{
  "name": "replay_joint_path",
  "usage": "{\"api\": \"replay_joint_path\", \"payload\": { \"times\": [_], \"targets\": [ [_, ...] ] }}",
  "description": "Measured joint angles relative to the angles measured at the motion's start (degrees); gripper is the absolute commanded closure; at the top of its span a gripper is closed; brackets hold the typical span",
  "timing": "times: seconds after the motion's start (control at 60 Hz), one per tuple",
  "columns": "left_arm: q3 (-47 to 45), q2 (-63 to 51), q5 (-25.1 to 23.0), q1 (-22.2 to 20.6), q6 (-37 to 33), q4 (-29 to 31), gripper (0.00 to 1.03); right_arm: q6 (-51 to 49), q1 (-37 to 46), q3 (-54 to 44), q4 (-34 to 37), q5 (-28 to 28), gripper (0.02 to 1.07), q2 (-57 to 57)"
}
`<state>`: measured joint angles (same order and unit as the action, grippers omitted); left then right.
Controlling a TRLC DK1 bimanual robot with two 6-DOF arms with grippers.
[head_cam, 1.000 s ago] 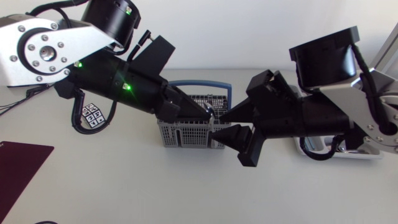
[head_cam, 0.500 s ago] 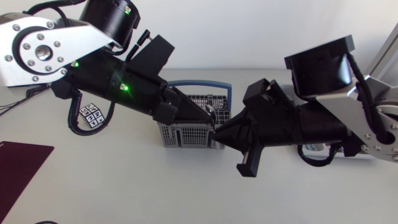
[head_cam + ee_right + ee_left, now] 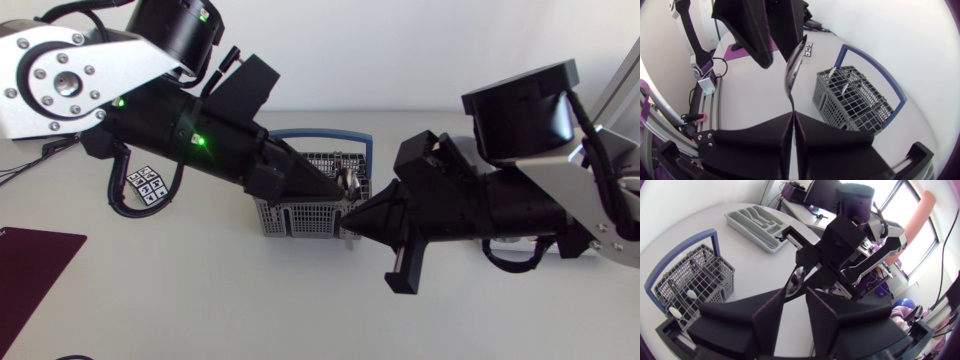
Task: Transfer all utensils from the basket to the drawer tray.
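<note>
Spoon (image 3: 794,65) in mid-air between the two arms, above the end of the basket (image 3: 300,215) nearest the right arm, clear of the tabletop (image 3: 200,300). Right tool (image 3: 792,114): closed on the spoon's handle end, both fingers pressed together around it, the bowl standing out ahead of the tips. Left tool (image 3: 795,291): meets the spoon at the bowl end from the opposite side; its fingers are open and no longer grip the spoon. In the head view the two tools point tip to tip, with the left arm reaching in over the basket. Basket: grey mesh with a blue hoop handle, standing upright on the tabletop; several utensils (image 3: 692,294) stand inside, pale ends showing in its compartments. Drawer tray (image 3: 752,227): grey, divided into long compartments, flat on the tabletop on the right arm's side, well apart from the basket. Also on the tabletop: a small marker card (image 3: 148,183) under the left arm and a dark red mat (image 3: 35,265) at the edge on the left arm's side.
</note>
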<state>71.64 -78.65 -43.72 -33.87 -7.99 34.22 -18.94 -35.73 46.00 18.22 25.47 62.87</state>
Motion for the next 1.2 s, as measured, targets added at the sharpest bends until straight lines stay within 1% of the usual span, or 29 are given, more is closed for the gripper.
{"api": "replay_joint_path", "payload": {
  "times": [0.083, 0.1, 0.15, 0.267, 0.417, 0.467, 0.567, 0.683, 0.717, 0.733, 0.8, 0.867, 1.05, 1.2],
  "targets": [
    [0.2, 0.2, 0.0, 0.3, 0.0, 0.0, 0.31, -0.1, 0.2, -0.1, 0.8, 0.0, 1.01, -0.2],
    [0.3, 0.3, 0.0, 0.4, 0.0, 0.0, 0.28, -0.3, 0.3, -0.1, 1.0, 0.0, 1.01, -0.3],
    [0.9, 0.4, 0.0, 0.9, 0.0, -0.1, 0.25, -0.8, 1.1, -0.5, 1.5, -0.1, 1.01, -0.9],
    [1.9, 1.0, 0.3, 2.4, 0.0, -0.2, 0.17, -2.5, 5.4, -1.2, 3.9, -0.3, 1.01, -2.6],
    [1.9, 2.0, 1.4, 5.3, 0.0, -1.0, 0.17, -7.1, 15.0, -1.9, 6.4, -0.7, 1.01, -4.7],
    [1.9, 2.1, 2.8, 6.3, 0.0, -1.4, 0.17, -8.9, 18.1, -2.3, 6.7, -1.4, 1.01, -5.2],
    [1.9, 2.2, 8.0, 7.5, 0.0, -2.4, 0.17, -13.4, 25.6, -3.7, 7.1, -2.4, 1.01, -5.7],
    [1.9, 2.1, 13.4, 7.5, -0.1, -2.4, 0.16, -19.2, 35.0, -5.5, 6.7, -3.7, 1.01, -5.5],
    [1.9, 2.0, 14.6, 7.4, -0.3, -2.4, 0.15, -21.0, 38.0, -5.9, 6.0, -3.7, 1.01, -5.2],
    [1.9, 1.9, 15.7, 7.5, -0.9, -2.5, 0.15, -22.9, 41.1, -6.0, 5.5, -4.0, 1.01, -4.5],
    [1.8, 1.8, 17.6, 7.2, -1.3, -2.8, 0.15, -26.3, 46.9, -6.0, 3.1, -4.8, 1.01, -2.9],
    [1.3, 1.8, 18.4, 7.0, -1.6, -2.8, 0.14, -29.7, 51.6, -6.0, 0.2, -5.8, 1.01, -0.8],
    [0.4, 1.7, 20.0, 6.5, -2.4, -2.8, 0.14, -36.1, 60.0, -6.0, -6.6, -9.0, 1.01, 6.5],
    [-0.2, 1.7, 21.3, 5.9, -2.6, -2.8, 0.14, -40.1, 64.2, -6.0, -12.9, -11.0, 1.01, 12.0]
  ]
}}
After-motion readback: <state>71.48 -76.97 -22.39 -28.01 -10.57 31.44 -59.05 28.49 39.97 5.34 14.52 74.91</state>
